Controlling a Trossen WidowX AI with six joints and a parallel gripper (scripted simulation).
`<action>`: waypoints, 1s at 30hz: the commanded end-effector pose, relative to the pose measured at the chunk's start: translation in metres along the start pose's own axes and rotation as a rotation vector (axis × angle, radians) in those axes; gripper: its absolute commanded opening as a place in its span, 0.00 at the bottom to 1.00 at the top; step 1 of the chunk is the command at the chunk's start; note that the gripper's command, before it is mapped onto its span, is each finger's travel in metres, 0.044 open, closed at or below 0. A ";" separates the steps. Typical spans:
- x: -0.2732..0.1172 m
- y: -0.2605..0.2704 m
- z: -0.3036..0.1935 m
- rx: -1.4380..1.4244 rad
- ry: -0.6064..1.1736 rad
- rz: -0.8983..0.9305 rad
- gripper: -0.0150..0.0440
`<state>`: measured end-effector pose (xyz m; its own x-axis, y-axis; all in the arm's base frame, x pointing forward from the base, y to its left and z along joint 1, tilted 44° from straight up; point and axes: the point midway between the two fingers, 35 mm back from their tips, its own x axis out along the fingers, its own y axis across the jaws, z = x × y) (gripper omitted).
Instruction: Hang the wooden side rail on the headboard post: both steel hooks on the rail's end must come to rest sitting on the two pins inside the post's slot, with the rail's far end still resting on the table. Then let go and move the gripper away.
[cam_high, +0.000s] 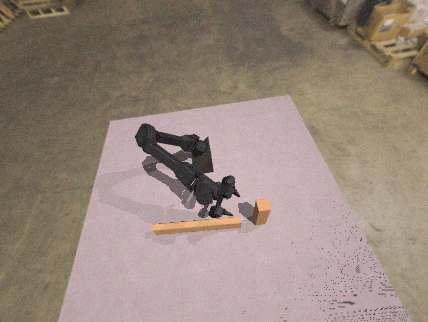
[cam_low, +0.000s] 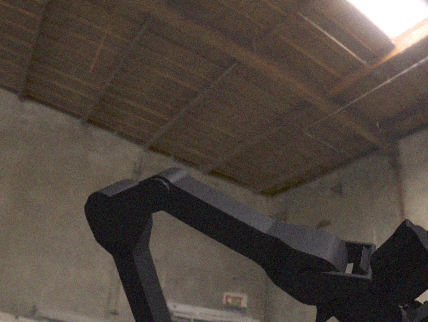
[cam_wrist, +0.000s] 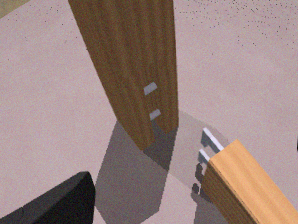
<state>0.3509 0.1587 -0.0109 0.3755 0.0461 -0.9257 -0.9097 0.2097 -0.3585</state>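
Note:
The wooden side rail lies along the table, with its hook end towards the post. Its two steel hooks stick out from that end, with a gap between them and the post. The headboard post stands upright. Two grey pins, an upper one and a lower one, show in its slot. My gripper is open and empty, above the table near the rail's hook end and short of the post. In the wrist view, one finger shows at lower left, the other barely at the right edge.
The table carries the arm's base beside a dark plate, behind the rail. The arm reaches from there towards the hook end. Pallets and boxes stand on the floor far beyond the table. The exterior view shows neither rail nor post.

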 end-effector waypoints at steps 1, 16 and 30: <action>0.003 -0.008 -0.001 0.290 0.091 0.005 1.00; 0.001 -0.035 -0.006 1.434 0.411 -0.263 1.00; -0.010 -0.050 -0.009 1.975 0.460 -0.619 1.00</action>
<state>0.3800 0.1481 0.0006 0.2038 -0.3290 -0.9221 0.1211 0.9431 -0.3097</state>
